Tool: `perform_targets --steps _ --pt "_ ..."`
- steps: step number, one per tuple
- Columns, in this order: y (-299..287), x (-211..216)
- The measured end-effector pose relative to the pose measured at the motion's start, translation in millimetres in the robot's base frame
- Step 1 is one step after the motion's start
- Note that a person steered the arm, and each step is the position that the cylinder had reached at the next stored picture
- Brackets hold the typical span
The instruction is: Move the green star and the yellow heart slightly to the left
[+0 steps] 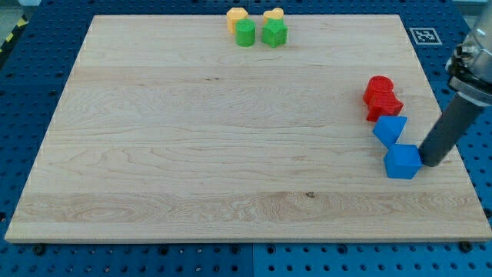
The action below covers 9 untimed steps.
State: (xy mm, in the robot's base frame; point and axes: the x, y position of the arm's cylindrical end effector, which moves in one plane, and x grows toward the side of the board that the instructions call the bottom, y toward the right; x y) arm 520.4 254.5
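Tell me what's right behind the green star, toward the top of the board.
A yellow heart sits just behind the green star, touching it. The star covers the heart's lower edge. My tip is far off, beside the blue blocks.

green star [274,33]: lying flat at view's top edge, just below yellow heart
yellow heart [273,15]: sitting at board's top rim, touching star

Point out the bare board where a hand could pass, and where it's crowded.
Bare: everything below the green star and left of the red blocks. Crowded: the top edge with yellow heart, and the right side, where my tip sits beside the blue cube.
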Motion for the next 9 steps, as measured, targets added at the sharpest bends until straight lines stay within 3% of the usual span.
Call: perform_targets --steps 1,3,9 --pt "13 20" --pt "-21 50" --pt "-51 43"
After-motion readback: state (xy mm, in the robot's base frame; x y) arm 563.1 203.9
